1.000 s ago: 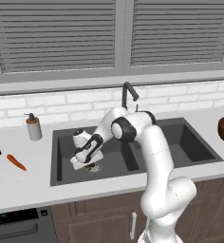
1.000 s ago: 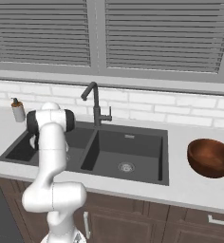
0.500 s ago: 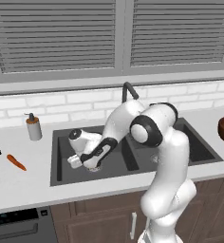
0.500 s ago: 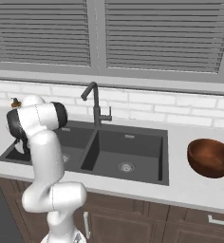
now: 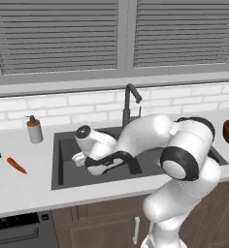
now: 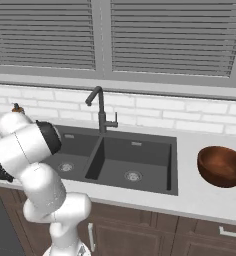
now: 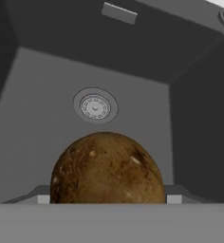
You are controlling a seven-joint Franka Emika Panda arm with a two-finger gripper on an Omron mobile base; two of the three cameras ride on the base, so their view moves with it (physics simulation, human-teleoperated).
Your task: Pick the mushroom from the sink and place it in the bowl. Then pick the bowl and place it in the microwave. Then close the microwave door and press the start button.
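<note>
The brown, speckled mushroom looms large and close in the hand view, held above the floor of the dark grey sink in front of a round drain. My gripper is closed on the mushroom, its jaws flanking it on either side. Seen from the left base view, the gripper is down in the left basin of the sink, and the arm hides the mushroom. The reddish-brown bowl stands on the counter right of the sink. The microwave and its door are out of view.
A dark tall faucet rises behind the basins, just past my forearm. A soap bottle and an orange carrot are on the counter left of the sink. Shuttered windows run along the back wall.
The arm has kept the hand in the left basin. The jaws have stayed equally wide.
</note>
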